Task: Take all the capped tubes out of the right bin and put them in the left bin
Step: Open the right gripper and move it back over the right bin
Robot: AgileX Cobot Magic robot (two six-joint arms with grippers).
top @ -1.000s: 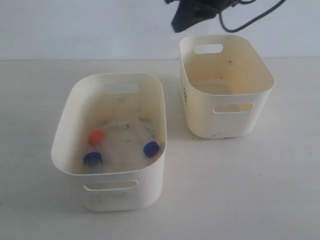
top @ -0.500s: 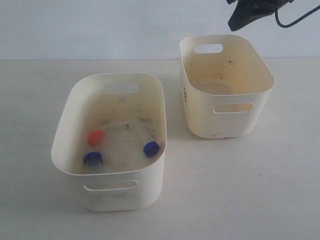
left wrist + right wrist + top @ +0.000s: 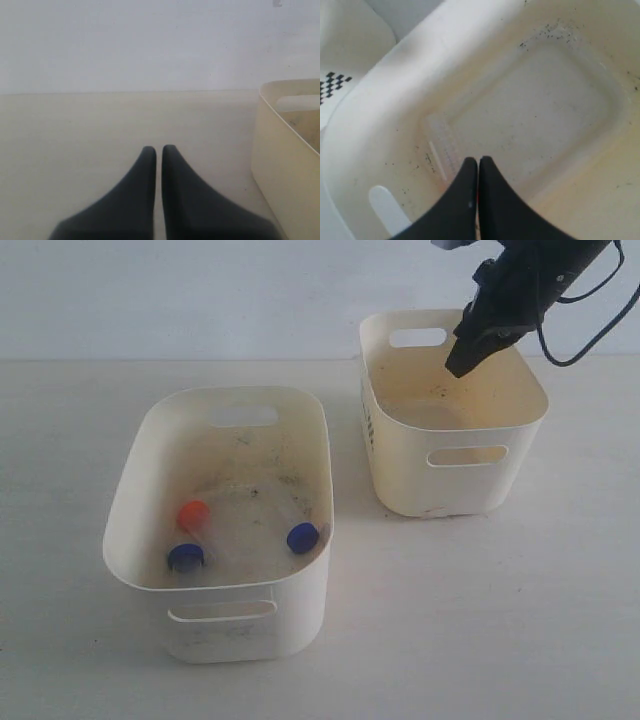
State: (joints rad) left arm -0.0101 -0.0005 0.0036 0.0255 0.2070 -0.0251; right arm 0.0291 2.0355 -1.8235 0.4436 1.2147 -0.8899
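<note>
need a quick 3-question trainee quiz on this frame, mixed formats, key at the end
1. Count: in the exterior view, how many tube caps show inside the left bin?
2. True or false: the right tool is open.
3. Pick one: the right tool hangs over A) the left bin, B) the right bin, C) bare table.

Key
1. Three: an orange cap, a blue cap by the front wall and a second blue cap by the right wall.
2. False. The right wrist view shows its fingers closed together.
3. B.
</note>
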